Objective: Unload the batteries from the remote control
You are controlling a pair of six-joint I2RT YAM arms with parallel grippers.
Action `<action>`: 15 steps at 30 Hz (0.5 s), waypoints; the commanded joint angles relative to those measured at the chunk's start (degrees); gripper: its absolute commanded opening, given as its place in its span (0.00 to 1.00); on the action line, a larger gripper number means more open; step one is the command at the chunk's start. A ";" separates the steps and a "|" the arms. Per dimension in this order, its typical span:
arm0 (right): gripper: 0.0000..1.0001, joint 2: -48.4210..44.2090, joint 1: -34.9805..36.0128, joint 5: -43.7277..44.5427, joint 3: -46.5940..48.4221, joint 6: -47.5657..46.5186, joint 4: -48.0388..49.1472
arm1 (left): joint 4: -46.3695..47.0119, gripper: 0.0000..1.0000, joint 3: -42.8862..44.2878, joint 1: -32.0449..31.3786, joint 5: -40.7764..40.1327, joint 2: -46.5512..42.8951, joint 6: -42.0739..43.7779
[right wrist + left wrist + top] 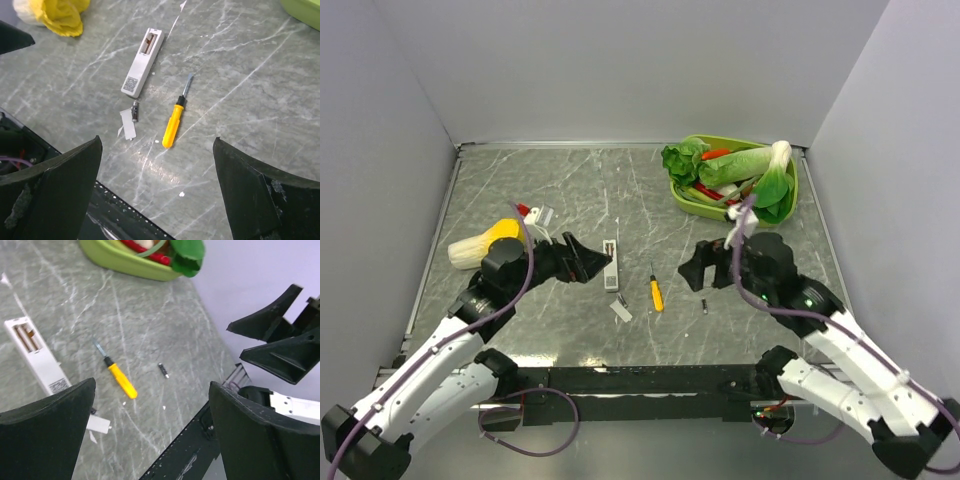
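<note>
The white remote control [610, 263] lies back up in the middle of the table, its long recess [150, 43] uncovered and brownish inside. One dark battery [705, 306] lies right of the yellow screwdriver [657, 293]. A second battery [135, 111] rests against the small white cover piece [128, 125]. My left gripper [588, 262] hovers just left of the remote, open and holding nothing. My right gripper [698, 270] stands open and empty above the right-hand battery. In the left wrist view the remote [37, 356], the screwdriver [119, 380] and that battery [163, 370] all show.
A green tray [790, 190] of vegetables stands at the back right. A yellow and white vegetable [475, 248] and a small red-and-white item [535, 213] lie at the left. The table's black front edge [640, 378] runs well in front of both grippers.
</note>
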 commanded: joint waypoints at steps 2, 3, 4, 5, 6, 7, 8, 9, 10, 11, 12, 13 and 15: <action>1.00 -7.34 0.34 3.95 -4.32 4.54 1.06 | 6.82 0.99 -0.42 -0.15 5.38 -1.72 1.34; 1.00 -8.57 0.34 4.21 -4.50 4.55 1.15 | 7.35 0.99 -0.85 -0.15 6.52 -1.81 1.25; 1.00 -8.93 0.34 4.39 -4.50 4.64 0.89 | 7.79 0.99 -1.03 -0.15 6.96 -1.90 1.08; 1.00 -9.20 0.34 4.92 -4.50 4.73 0.80 | 7.88 0.99 -1.12 -0.15 7.14 -1.98 1.16; 1.00 -9.63 0.34 5.44 -4.59 4.90 0.89 | 7.62 0.99 -1.12 -0.15 7.15 -2.07 1.25; 1.00 -9.90 0.34 6.06 -4.76 5.08 0.80 | 7.27 0.99 -1.03 -0.15 6.45 -2.16 1.43; 1.00 -10.08 0.34 6.93 -4.76 4.99 0.97 | 6.31 0.99 -0.95 -0.15 6.01 -2.25 1.69; 1.00 -10.25 0.34 7.12 -4.85 4.90 1.06 | 5.86 1.00 -0.86 -0.15 5.39 -2.42 1.78; 1.00 -10.43 0.43 7.12 -4.85 4.73 1.15 | 5.68 0.99 -0.77 -0.15 4.69 -2.51 1.95; 1.00 -10.43 0.34 6.86 -4.94 4.64 1.41 | 5.42 0.99 -0.86 -0.15 4.42 -2.77 2.04; 1.00 -10.52 0.25 6.77 -4.94 4.73 1.50 | 5.42 0.99 -0.77 -0.15 4.25 -2.95 1.96; 1.00 -10.52 0.34 6.68 -4.94 4.82 1.68 | 5.50 0.99 -0.86 -0.15 4.16 -3.30 1.95; 1.00 -10.52 0.34 6.24 -5.20 4.73 2.20 | 5.59 0.99 -1.03 -0.15 4.16 -3.48 1.95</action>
